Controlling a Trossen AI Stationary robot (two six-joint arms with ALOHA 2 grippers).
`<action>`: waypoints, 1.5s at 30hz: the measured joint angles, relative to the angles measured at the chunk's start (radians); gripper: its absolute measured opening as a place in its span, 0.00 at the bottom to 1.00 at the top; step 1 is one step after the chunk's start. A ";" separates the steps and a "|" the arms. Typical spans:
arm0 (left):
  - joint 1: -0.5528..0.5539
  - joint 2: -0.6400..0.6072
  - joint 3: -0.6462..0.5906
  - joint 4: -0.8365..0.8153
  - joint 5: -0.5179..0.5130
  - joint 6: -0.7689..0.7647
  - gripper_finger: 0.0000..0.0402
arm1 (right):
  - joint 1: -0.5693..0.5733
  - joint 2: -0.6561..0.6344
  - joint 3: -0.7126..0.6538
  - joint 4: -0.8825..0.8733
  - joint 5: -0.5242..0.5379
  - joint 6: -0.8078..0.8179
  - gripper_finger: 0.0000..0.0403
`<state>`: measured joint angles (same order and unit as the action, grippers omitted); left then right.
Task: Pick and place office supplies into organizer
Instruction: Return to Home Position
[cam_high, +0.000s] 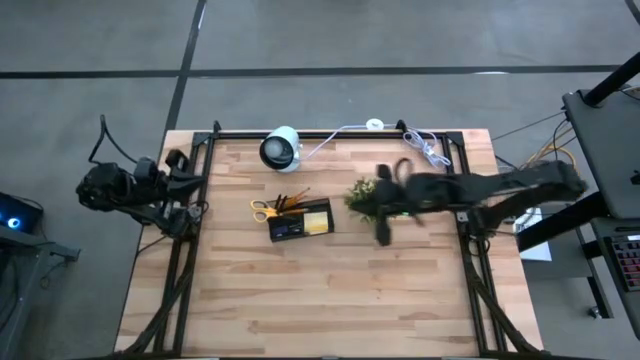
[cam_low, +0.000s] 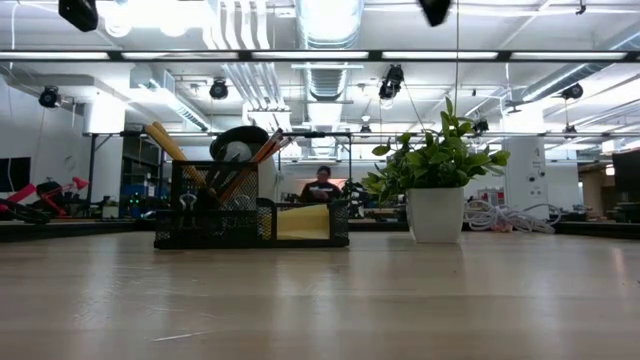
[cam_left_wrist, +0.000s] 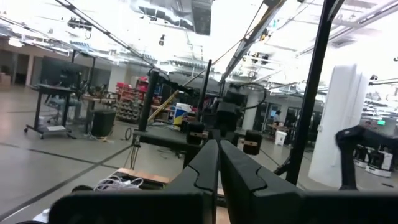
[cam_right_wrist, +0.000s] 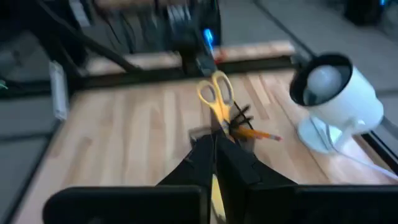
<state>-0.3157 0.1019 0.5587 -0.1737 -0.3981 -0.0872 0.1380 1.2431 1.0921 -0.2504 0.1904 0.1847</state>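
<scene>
Left claw (cam_left_wrist: 217, 149) and right claw (cam_right_wrist: 211, 146) both pinched closed, supplies in the black tray (cam_high: 286, 233)
At the table's (cam_high: 330, 300) left edge the left claw hangs in the air with fingers pressed together on nothing; near the middle the tray holds scissors (cam_high: 262, 209), pencils (cam_high: 296, 198) and a yellow pad (cam_high: 318, 219); right of it, the right claw, narrow and empty, hangs above the table beside the plant (cam_high: 363, 196)

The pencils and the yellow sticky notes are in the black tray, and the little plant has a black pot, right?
Not quite: the low view shows the little plant in a white pot. The pencils and the yellow sticky notes are in the black tray, as you said.
</scene>
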 joint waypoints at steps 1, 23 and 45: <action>0.000 -0.005 0.000 -0.002 0.000 0.000 0.00 | 0.008 -0.060 -0.068 0.061 0.001 -0.002 0.02; 0.000 -0.031 -0.003 -0.009 -0.038 0.148 0.00 | 0.028 -1.103 -0.888 0.241 0.072 -0.097 0.02; 0.000 -0.072 -0.313 0.155 -0.071 0.137 0.00 | 0.021 -1.243 -1.075 0.339 0.218 -0.086 0.02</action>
<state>-0.3153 0.0299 0.2459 -0.0183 -0.4692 0.0499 0.1589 0.0006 0.0166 0.0891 0.4086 0.0982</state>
